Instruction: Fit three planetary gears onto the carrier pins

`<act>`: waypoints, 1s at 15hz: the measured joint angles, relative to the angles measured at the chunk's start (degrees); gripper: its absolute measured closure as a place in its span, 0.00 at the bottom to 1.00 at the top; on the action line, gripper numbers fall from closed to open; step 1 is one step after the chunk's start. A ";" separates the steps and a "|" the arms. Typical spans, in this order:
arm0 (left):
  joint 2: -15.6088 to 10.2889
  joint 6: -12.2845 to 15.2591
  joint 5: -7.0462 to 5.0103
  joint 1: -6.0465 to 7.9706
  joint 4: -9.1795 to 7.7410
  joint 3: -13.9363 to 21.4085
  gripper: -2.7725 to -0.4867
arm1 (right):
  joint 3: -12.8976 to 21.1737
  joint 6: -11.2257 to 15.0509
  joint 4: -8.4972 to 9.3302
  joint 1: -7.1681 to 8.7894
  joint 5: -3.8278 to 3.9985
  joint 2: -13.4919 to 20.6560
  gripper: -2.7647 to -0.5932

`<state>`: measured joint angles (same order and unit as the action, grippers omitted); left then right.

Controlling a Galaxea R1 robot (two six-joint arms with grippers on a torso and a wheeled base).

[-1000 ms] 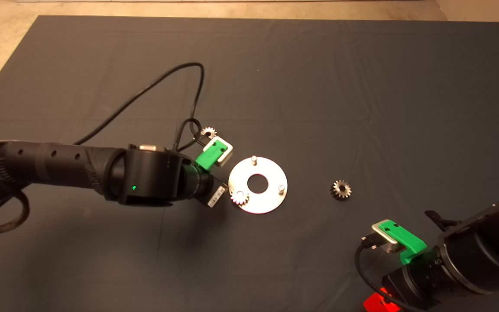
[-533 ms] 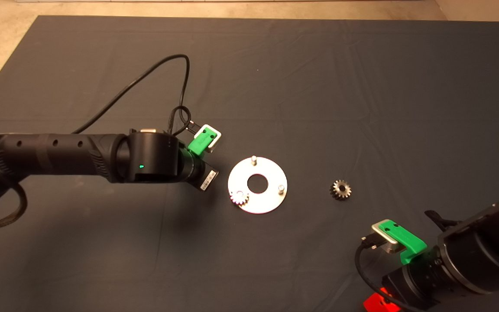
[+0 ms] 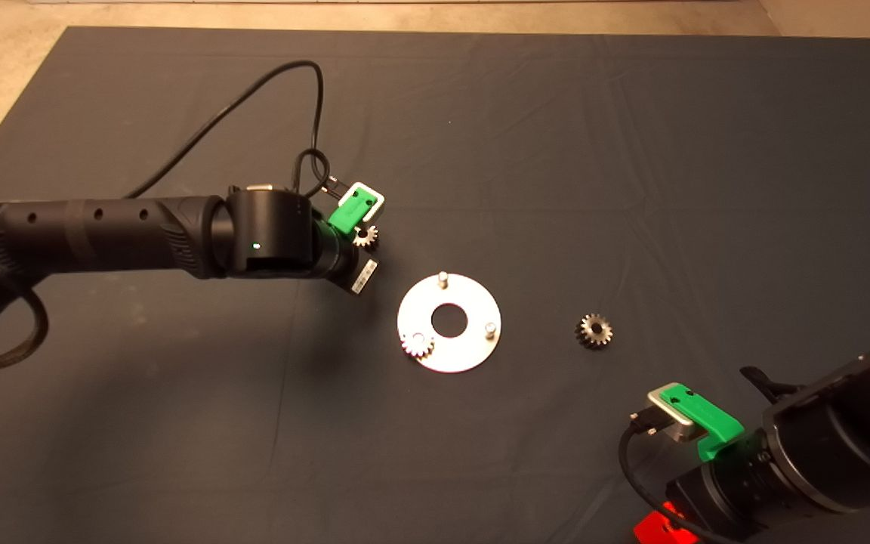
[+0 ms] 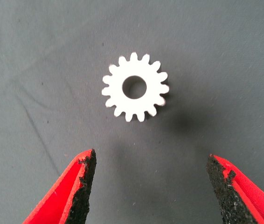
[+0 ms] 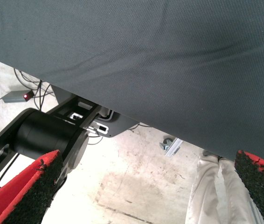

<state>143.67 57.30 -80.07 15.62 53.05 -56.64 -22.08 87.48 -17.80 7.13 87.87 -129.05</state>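
1. Mat (image 3: 631, 151): dark grey woven cloth, matt, faintly creased; the weave shows in the wrist views.
2. Plate (image 3: 474, 349): flat silver metal, smooth with a soft sheen; its pins (image 3: 442, 278) are bright polished metal.
3. Gear (image 4: 135, 87) under the left gripper (image 4: 150, 186): pale metal, smooth flat face, matt.
4. Gear on the plate (image 3: 418, 345): shiny silver metal.
5. Loose gear (image 3: 594, 330): darker, duller metal.
6. Left pads (image 4: 83, 186): black, rough and crumbly, on glossy red plastic fingers.
7. Right gripper (image 5: 146, 191): the same rough black pads.
8. Arms (image 3: 103, 234): black, matt plastic look.
9. Floor (image 5: 136, 182): pale, mottled, hard.
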 joint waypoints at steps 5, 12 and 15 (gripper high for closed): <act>0.00 0.00 2.91 -0.02 -0.35 -1.93 0.50 | 0.00 0.00 -0.02 0.00 0.00 0.00 0.01; 0.20 -1.54 7.76 -0.02 -1.62 -5.98 0.50 | 0.00 0.00 -0.02 0.00 0.02 0.00 0.01; 1.32 -1.91 8.89 -0.02 -1.87 -7.68 0.50 | 0.00 0.00 -0.02 0.00 0.02 0.02 0.01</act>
<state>144.98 55.38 -71.18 15.59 51.19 -64.32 -22.08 87.48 -17.82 7.13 87.89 -129.03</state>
